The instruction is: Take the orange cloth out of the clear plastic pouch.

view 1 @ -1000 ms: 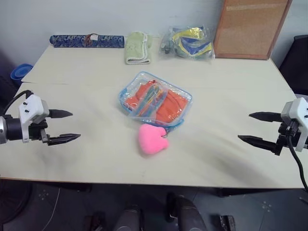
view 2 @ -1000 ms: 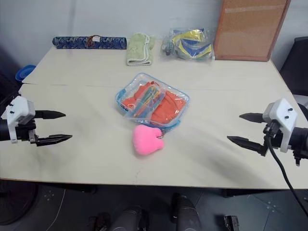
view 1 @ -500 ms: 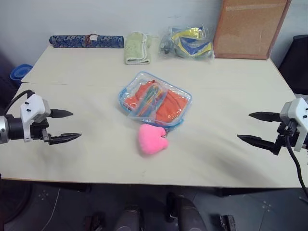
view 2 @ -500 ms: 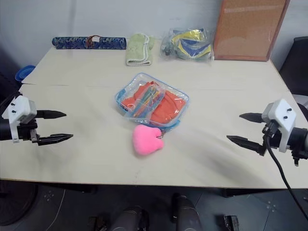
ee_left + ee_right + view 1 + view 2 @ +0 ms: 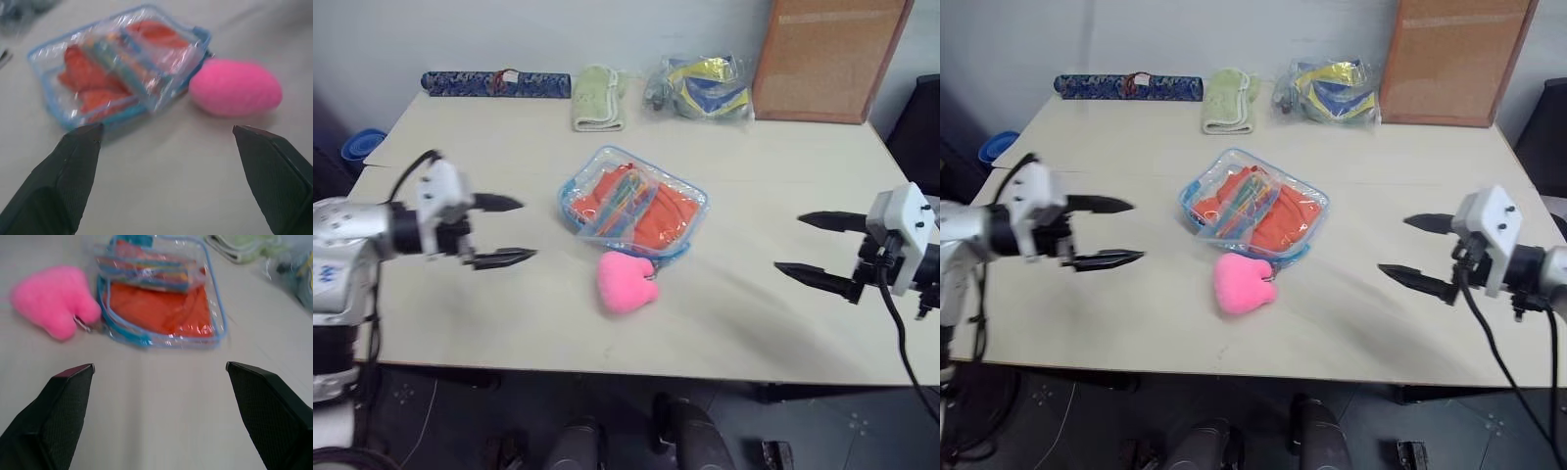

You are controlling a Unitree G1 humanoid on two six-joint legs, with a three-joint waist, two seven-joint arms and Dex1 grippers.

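- Pouch (image 5: 632,204) lies flat mid-table, with the cloth (image 5: 658,217) inside it, showing orange through the clear wall.
- A small bag of sticks (image 5: 619,196) lies across the pouch; I cannot tell whether it is inside or on top.
- A pink heart (image 5: 626,282) sits just near of the pouch, touching or almost touching its near edge.
- My left gripper (image 5: 509,232) hangs left of the pouch with its fingers spread wide, holding nothing.
- My right gripper (image 5: 818,248) is well apart on the right, also wide open and empty.
- I judge the pouch light, limp and slick; it would likely slide or buckle if I pull the cloth one-handed, so one gripper should pin the blue trim (image 5: 218,320).
- The cloth looks soft and wrinkled; a raised fold near the opening seems the best place to pinch.
- I cannot make out the zipper's slider, whether it is shut, or which edge opens.
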